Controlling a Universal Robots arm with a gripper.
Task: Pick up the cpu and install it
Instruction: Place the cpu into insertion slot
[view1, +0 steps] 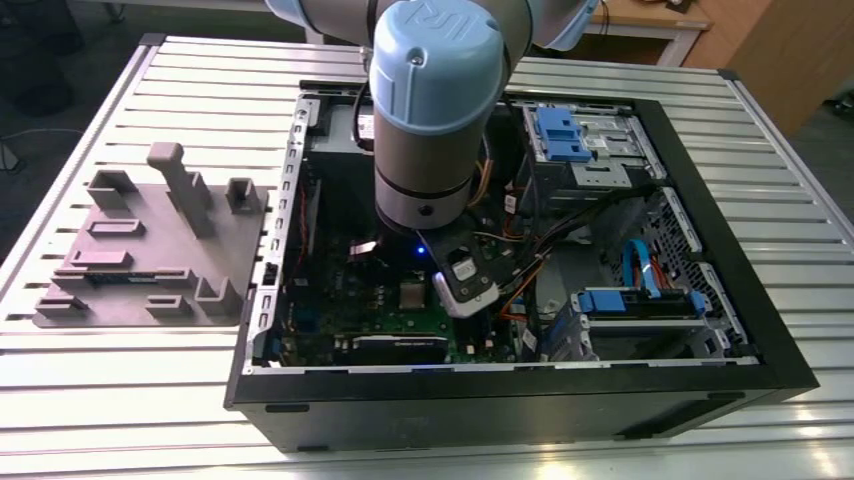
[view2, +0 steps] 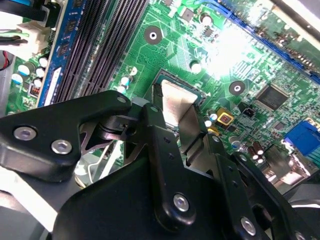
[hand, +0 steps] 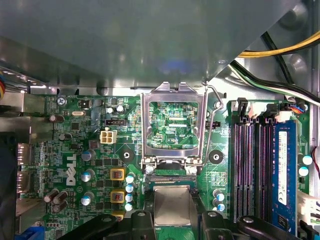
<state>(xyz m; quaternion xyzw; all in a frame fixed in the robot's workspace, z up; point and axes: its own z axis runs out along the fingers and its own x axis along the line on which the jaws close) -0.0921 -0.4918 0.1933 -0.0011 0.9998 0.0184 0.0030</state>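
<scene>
Fingers (hand: 141, 222) of the gripper (hand: 173, 212) are closed against two opposite edges of the cpu (hand: 172, 200), which in both wrist views shows as a dull silver square held between the black finger links. The cpu lies flat in the socket of the green motherboard (hand: 75, 150), level with the board as far as the first wrist view shows; whether it is fully seated cannot be told. The socket's metal load frame (hand: 173, 125) is swung open and stands just beside the socket, on the side away from the gripper, with the board's green visible through its window. A bank of dark memory slots (hand: 250, 170) runs beside the socket, and a bundle of yellow and black cables (hand: 280, 50) crosses the case wall beyond them. In the exterior view the blue-and-grey arm (view1: 427, 100) reaches straight down into the open computer case (view1: 721, 380), its wrist low over the board near the case's middle. Blue drive brackets (view1: 561, 130) sit toward the exterior view's right inside the case. The case lies on a slatted metal surface (view1: 134, 400), and a grey parts fixture (view1: 147, 250) rests on that surface just beside the case at the exterior view's left.
</scene>
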